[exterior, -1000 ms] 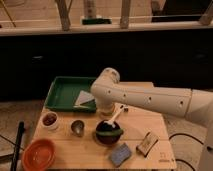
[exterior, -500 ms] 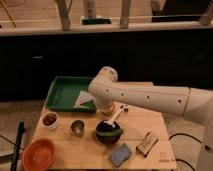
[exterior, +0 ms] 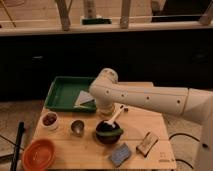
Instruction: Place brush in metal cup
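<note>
Claw point(exterior: 107, 116), grip state unclear, hangs over the dark bowl point(exterior: 109, 134); brush point(exterior: 116, 116) seemingly just beside it, cup point(exterior: 77, 127) left.

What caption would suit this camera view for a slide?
Robot arm reaching over a wooden table, its gripper near the dark bowl holding the brush; metal cup stands empty-looking beside it.

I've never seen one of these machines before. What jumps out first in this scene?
The big white robot arm stretches in from the right over a wooden table. Its tool is at the arm's end above the dark bowl, with the white-handled brush just beside it. A bright green tray sits at the back left, an orange bowl at the front left, and the small metal cup left of the dark bowl.
</note>
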